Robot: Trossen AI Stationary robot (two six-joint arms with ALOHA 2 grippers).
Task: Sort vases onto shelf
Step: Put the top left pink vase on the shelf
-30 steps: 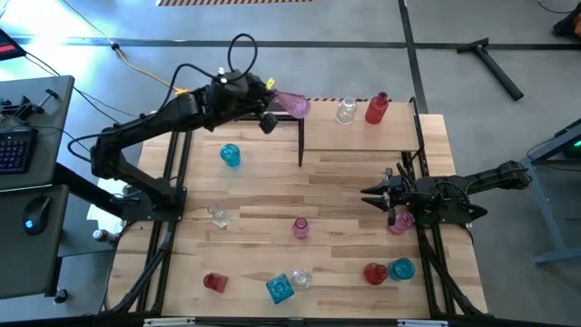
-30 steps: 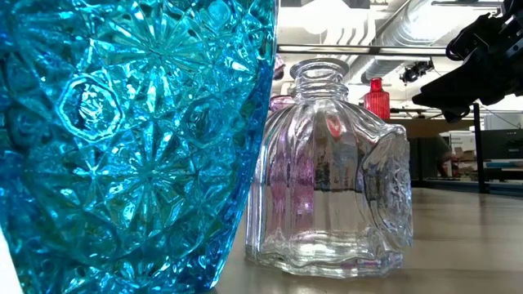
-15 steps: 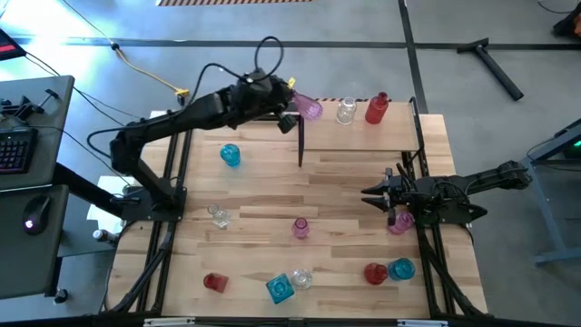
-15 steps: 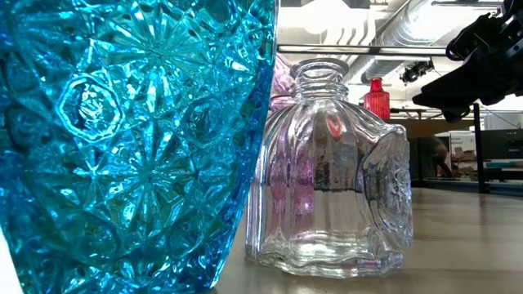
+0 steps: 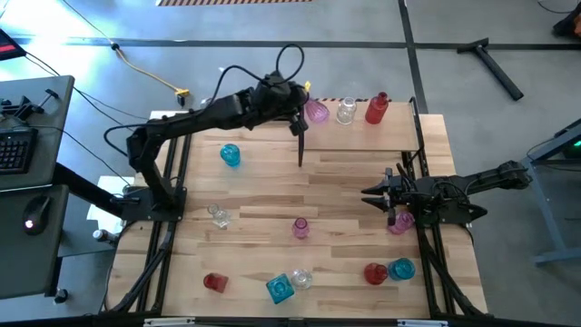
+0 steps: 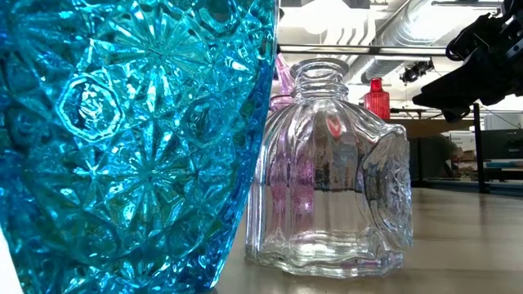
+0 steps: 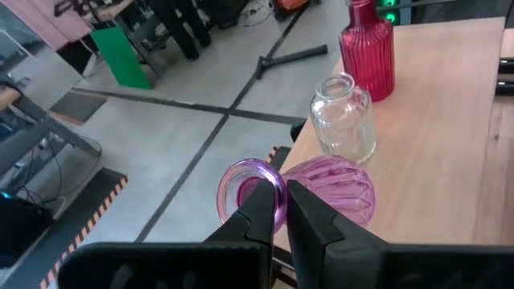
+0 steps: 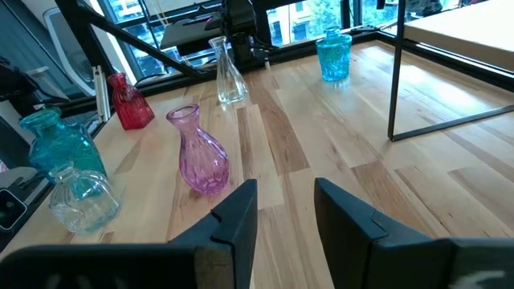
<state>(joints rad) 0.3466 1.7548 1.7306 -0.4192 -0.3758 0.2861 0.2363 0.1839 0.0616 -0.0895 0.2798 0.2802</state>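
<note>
High view first: light-wood tabletop [image 5: 272, 195] spread wide, raised shelf [image 5: 399, 134] at the far right corner. Left arm [image 5: 195, 118] stretched out long toward the shelf's near corner; right arm [image 5: 481, 186] parked low at the table's right edge. Left gripper [image 7: 277, 210] clenched tight on the rim of a pink vase [image 7: 329, 186], tipped on its side, mouth wedged between the jaws and belly pointing away over the shelf edge. Just past that belly, a clear jar [image 7: 344, 119] upright on the shelf, and beyond it a red ribbed vase [image 7: 368, 52], also upright. Right gripper [image 8: 281, 210] partly parted, gripping nothing, bare wood between the jaws. Ahead of those jaws, a pink bulb vase [image 8: 199, 152] closest, then a slim clear vase [image 8: 227, 71], a teal cup-shaped vase [image 8: 333, 54] farther off beside a black shelf post [image 8: 394, 68]. Off to one side, a small red vase [image 8: 128, 103], a teal bottle [image 8: 60, 144] and a squat clear jar [image 8: 80, 197] bunched together.
</note>
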